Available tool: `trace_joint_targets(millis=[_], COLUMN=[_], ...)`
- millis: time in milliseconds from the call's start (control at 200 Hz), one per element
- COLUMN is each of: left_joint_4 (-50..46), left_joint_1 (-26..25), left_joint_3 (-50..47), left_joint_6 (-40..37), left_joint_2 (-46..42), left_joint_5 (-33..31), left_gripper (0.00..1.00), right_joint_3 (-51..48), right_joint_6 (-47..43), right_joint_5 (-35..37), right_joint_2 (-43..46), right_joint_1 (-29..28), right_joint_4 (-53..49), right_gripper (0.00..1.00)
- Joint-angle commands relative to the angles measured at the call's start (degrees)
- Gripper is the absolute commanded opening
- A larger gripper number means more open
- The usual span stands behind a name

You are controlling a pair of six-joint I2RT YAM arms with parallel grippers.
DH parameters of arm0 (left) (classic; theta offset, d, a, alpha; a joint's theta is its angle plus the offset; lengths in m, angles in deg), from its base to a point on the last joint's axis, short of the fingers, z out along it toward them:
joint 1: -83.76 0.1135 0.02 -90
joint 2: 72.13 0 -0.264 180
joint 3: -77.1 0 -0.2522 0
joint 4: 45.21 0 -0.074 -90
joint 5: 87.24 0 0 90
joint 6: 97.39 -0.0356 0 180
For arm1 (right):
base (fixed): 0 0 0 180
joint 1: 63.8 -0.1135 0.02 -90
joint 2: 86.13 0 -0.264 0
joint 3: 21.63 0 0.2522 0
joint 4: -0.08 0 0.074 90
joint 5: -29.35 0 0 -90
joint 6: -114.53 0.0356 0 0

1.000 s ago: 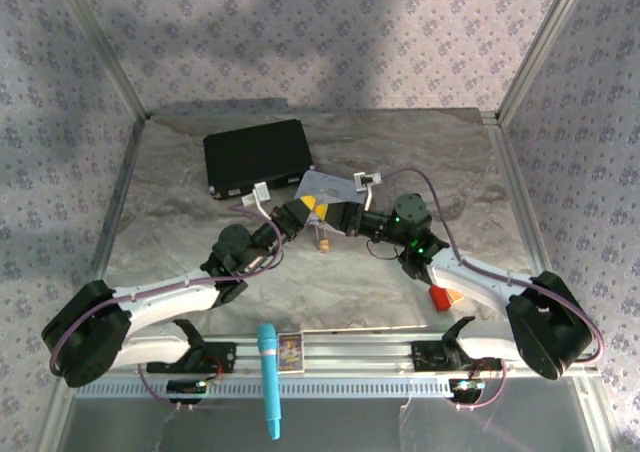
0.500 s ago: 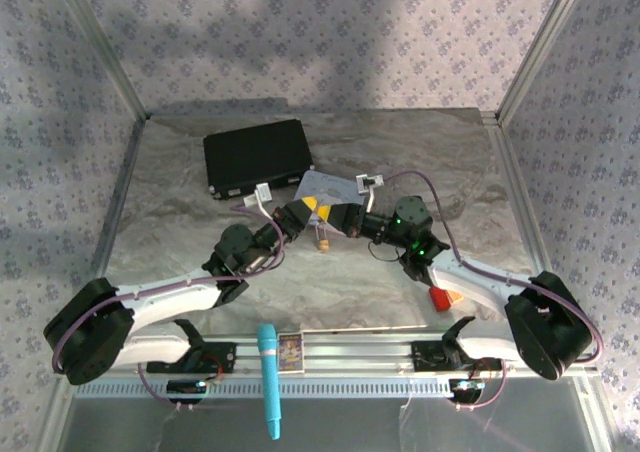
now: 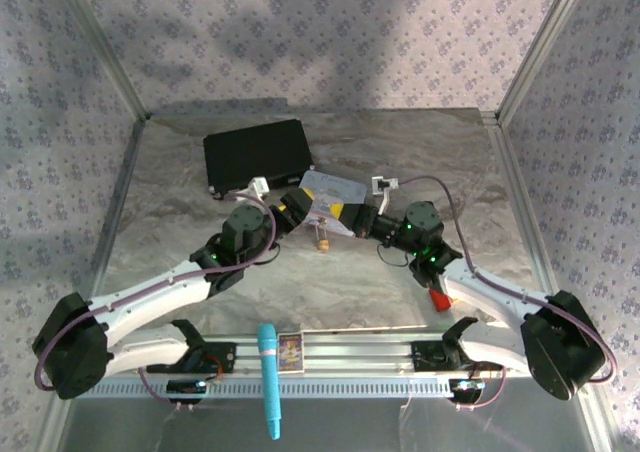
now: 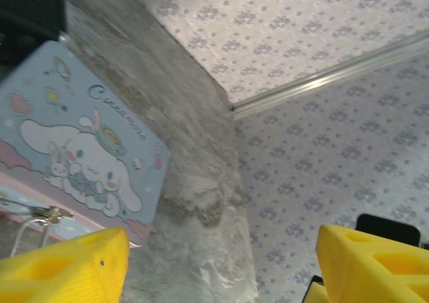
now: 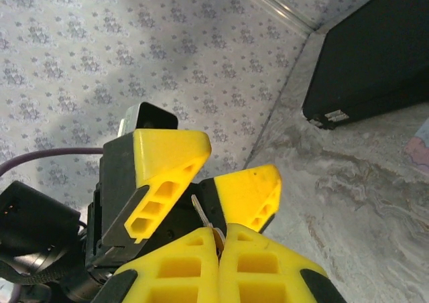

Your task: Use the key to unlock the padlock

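The small brass padlock point(image 3: 322, 240) lies on the table just in front of the two grippers, whose tips stand a little apart. My right gripper point(image 5: 221, 230) is shut on the key point(image 5: 200, 209), whose thin silvery blade sticks up from between its yellow fingers. My left gripper point(image 4: 222, 249) is open, and its two yellow fingers point(image 5: 167, 162) stand apart on either side of the blade without touching it. From above, the left gripper point(image 3: 298, 206) and right gripper point(image 3: 338, 215) sit close together by the pale blue tin point(image 3: 330, 187). A thin silvery loop point(image 4: 27, 226) shows beside the tin point(image 4: 80, 149).
A black case point(image 3: 255, 155) lies at the back left, touching the tin's corner. A red-and-orange block point(image 3: 438, 297) sits under the right forearm. A teal cylinder point(image 3: 268, 377) rests across the front rail. Patterned walls close in the table on three sides.
My left gripper has opened and let go of the key, while the right gripper has closed on it. Both arms have shifted slightly; the padlock has not moved.
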Motion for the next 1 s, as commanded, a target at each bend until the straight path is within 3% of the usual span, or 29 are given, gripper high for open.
trace_joint_targets(millis=[0, 115, 270, 355, 600, 835, 994], left_joint_4=[-8.5, -7.9, -18.7, -19.6, -8.2, -8.2, -0.4], left_joint_1=[1.3, 1.9, 1.9, 2.0, 0.9, 1.0, 1.7], left_joint_3=[-1.5, -2.6, 2.3, 3.8, 4.6, 10.6, 10.1], left_joint_6=[-1.3, -1.5, -5.0, -8.2, -15.4, -30.6, -30.0], left_joint_2=[-0.8, -0.3, 3.6, 8.1, 20.0, 29.0, 34.2], left_joint_5=[-1.2, -0.1, -0.3, 1.3, 5.6, 6.4, 13.4], left_gripper=[0.7, 0.65, 0.61, 0.6, 0.55, 0.55, 0.55], right_joint_3=[-1.5, -1.0, 1.1, 1.6, 0.1, -1.8, -3.1], right_joint_6=[3.1, 2.7, -2.3, -4.3, -6.1, -6.9, -6.6], right_joint_5=[-1.4, -0.3, 3.2, 4.3, 7.8, 8.9, 8.7], right_joint_2=[-0.9, -0.8, 0.8, 0.7, -0.6, 0.6, 1.0], right_joint_1=[1.3, 1.4, 1.3, 1.2, 0.2, 1.2, 2.0], right_joint_4=[3.7, 0.4, -12.0, -16.5, -20.5, -24.0, -24.4], right_gripper=[0.0, 0.0, 0.0, 0.0, 0.0, 0.0, 0.0])
